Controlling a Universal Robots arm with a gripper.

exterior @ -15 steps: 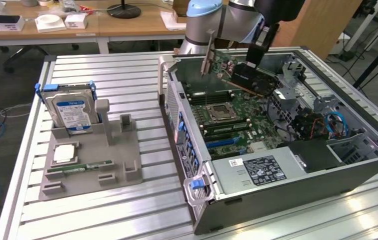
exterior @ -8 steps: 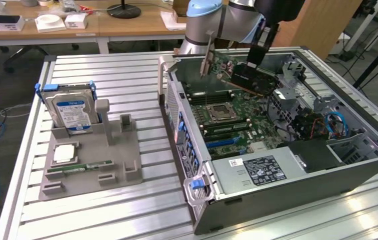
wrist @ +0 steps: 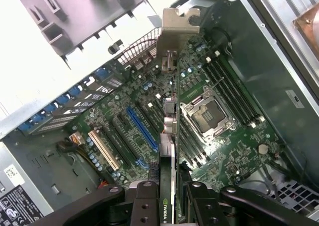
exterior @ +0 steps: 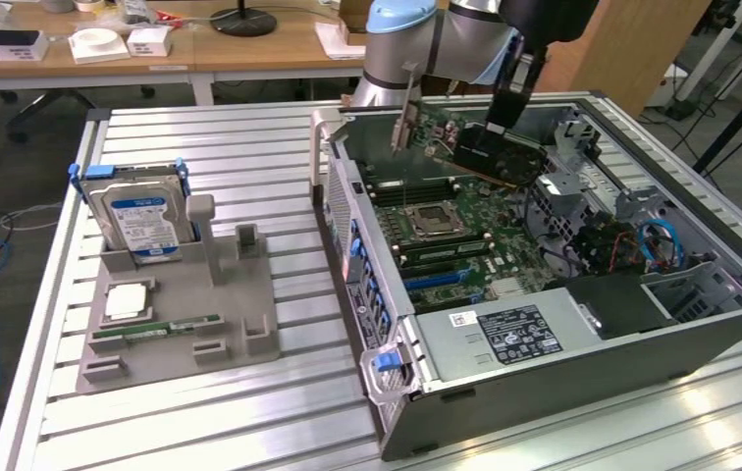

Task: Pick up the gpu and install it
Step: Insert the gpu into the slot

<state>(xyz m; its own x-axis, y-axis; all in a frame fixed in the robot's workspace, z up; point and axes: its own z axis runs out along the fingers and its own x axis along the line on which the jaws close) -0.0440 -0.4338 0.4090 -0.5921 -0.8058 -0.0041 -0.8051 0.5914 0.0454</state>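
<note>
one gpu (exterior: pixel 487 152) gripped in the jaws over one case (exterior: pixel 542 412).

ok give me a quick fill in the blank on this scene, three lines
1. The tool is shut on the gpu, which hangs over the open computer ___.
2. The ___ with the blue-white label stands upright in the grey holder.
3. The long blue slot on the motherboard is ___.

Missing words: case; hard drive; empty.
</note>
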